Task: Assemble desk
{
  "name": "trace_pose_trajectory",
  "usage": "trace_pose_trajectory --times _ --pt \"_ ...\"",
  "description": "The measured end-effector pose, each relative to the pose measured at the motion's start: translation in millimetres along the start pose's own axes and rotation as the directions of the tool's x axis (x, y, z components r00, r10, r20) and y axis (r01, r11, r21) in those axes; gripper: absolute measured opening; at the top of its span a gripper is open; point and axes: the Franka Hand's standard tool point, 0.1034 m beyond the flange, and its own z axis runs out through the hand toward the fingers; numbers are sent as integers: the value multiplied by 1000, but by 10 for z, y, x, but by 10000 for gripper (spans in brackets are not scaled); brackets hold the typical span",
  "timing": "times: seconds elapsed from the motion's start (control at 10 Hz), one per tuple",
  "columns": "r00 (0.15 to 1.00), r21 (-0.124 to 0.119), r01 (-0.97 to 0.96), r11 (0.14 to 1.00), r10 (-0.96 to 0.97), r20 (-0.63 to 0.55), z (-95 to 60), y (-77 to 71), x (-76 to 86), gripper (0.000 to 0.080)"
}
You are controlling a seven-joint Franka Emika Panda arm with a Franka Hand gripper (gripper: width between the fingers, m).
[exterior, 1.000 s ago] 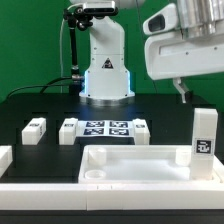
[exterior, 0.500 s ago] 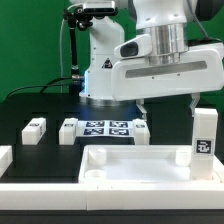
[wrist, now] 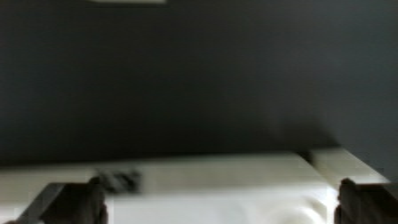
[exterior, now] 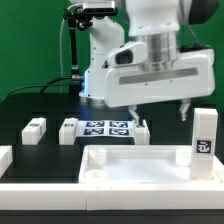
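Note:
The white desk tabletop [exterior: 130, 160] lies at the front with its rim up and round sockets at its corners. One tagged leg [exterior: 203, 138] stands upright at its right corner. Three more legs lie on the black table: one [exterior: 35, 128] at the left, one [exterior: 69, 130] beside the marker board, and one [exterior: 142, 128] partly behind a fingertip. My gripper [exterior: 160, 117] hangs open and empty above the table behind the tabletop. In the wrist view the gripper [wrist: 217, 205] stands wide open over a blurred white surface [wrist: 214, 185] with a dark tag; I cannot tell which part it is.
The marker board [exterior: 105, 129] lies flat mid-table. The robot base [exterior: 105, 75] stands at the back. Low white border rails run along the front [exterior: 100, 205] and the exterior view's left [exterior: 5, 158].
The gripper has swung from the upper right of the exterior view toward the left and lower, and now hangs over the middle of the table. The parts have not moved.

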Motion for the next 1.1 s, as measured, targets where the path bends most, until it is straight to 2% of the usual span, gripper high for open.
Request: trace_pose_trajectory --times 0.1,0.2,0.7,0.8,0.9,1.1 --pt "999 -1 -15 1000 15 31 26 65 -72 648" --pt "990 8 -17 1000 16 138 49 82 -219 648" --pt "909 54 -48 997 22 415 87 44 -305 648" --pt "878 50 -60 997 29 478 165 66 -340 648" --pt "812 15 -52 999 34 582 251 110 -434 648" --pt "707 -39 -6 999 32 706 371 170 -468 648"
